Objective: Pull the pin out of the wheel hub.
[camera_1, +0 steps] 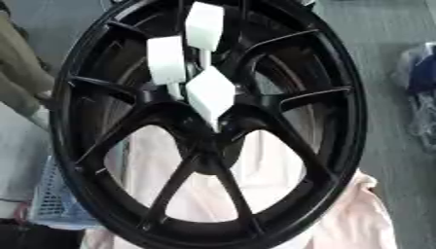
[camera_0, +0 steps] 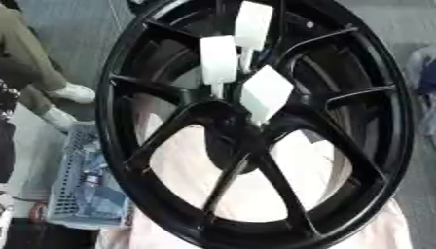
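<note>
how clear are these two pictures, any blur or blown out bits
Left eye view: soft all over, the white pins blown out to flat white and the black wheel nearly detail-free. Right eye view: equally soft, the pale cloth behind washed out.

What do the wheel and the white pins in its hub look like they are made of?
The wheel looks like cast metal with glossy black paint: rigid spokes, light sheen along the rim. The pins look like white plastic, matte and uniformly coloured, with flat blocky heads on thin stems; foam or resin cannot be ruled out.
</note>
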